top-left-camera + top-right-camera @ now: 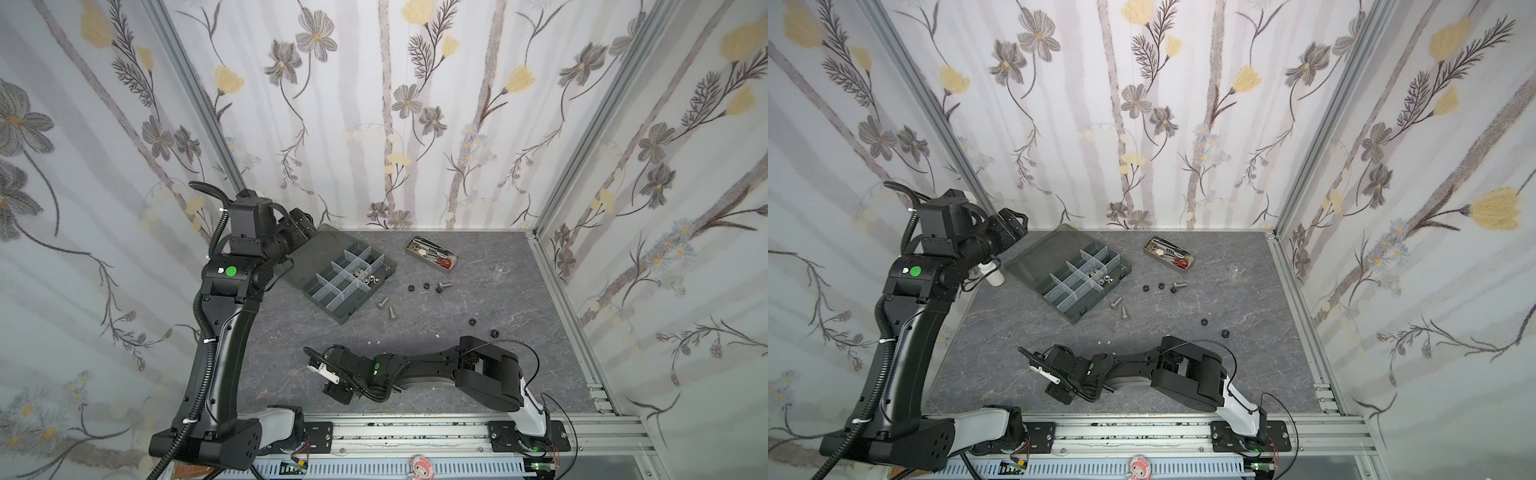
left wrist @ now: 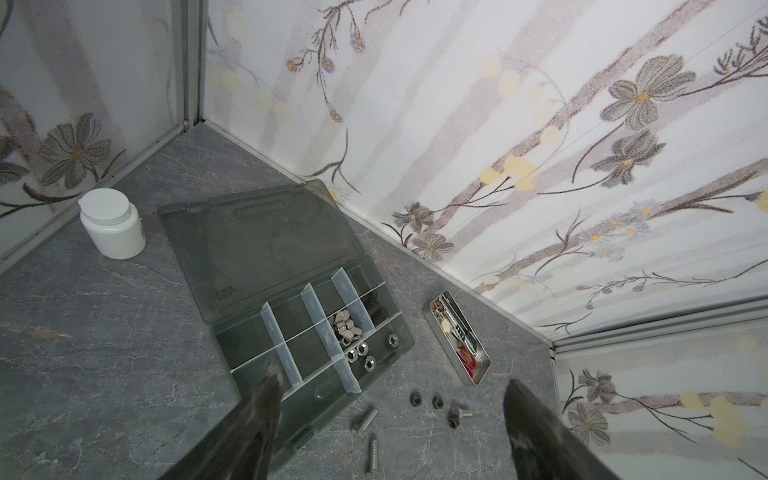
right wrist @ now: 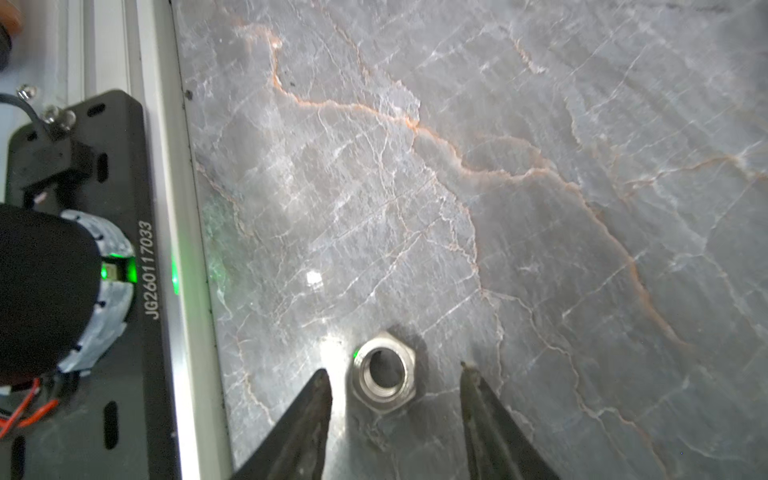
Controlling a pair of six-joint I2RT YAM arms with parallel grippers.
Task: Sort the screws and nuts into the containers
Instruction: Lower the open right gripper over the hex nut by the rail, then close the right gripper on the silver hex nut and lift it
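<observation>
Grey marble tabletop point(image 1: 457, 299), lower centre of a top view: a silver nut point(image 3: 384, 401) is seen lying flat between the spread, untouching fingers of the right gripper point(image 3: 395, 370). The left gripper point(image 2: 390, 376) is held wide and empty, farther off by the box point(image 1: 345, 318).

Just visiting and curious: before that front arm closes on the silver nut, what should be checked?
1. Silver nut lies flat between the right pincer's fingers: ok.
2. Right pincer open, not touching it: ok.
3. Organizer box lid open: ok.
4. Silver-nut compartment has room: ok.
5. Left pincer open, empty: ok.
6. Right pincer low enough to grip: cannot tell.
</observation>
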